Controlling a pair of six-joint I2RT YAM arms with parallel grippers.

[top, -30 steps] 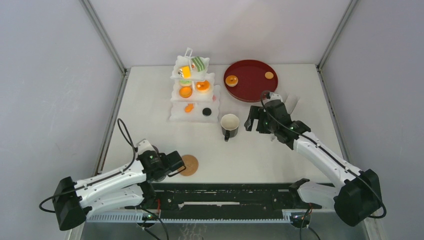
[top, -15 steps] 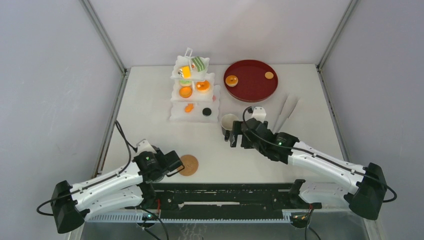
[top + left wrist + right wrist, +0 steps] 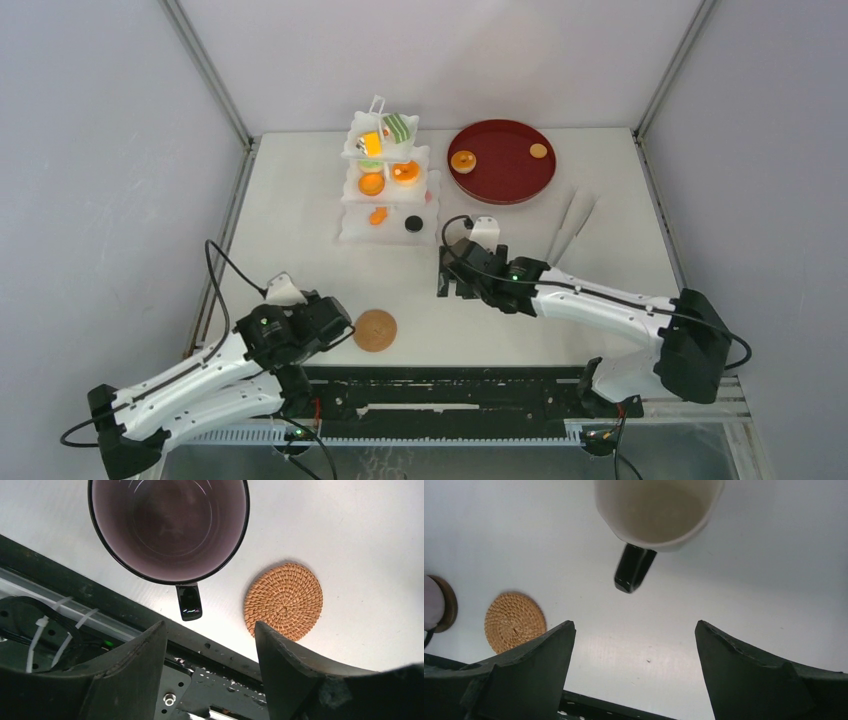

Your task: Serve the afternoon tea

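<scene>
A: Where is the mauve mug (image 3: 169, 530) standing?
B: It is standing upright at the tabletop's (image 3: 360, 540) near edge, just beside a round brown coaster (image 3: 283, 601). The left claw (image 3: 207, 630) is hovering at its handle, fingers apart, gripping nothing.
A: And the black mug (image 3: 659, 510)?
B: It is sitting upright ahead of the right claw (image 3: 634, 625), which is holding its fingers wide apart, touching nothing.

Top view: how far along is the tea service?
Done: the three-tier stand carries pastries, and the mauve mug seems to sit on one coaster, clear of the open left gripper. In hand: the open right gripper hovers at the black mug, not gripping it. Left: that mug onto the bare coaster; two pastries lie on the red tray.
</scene>
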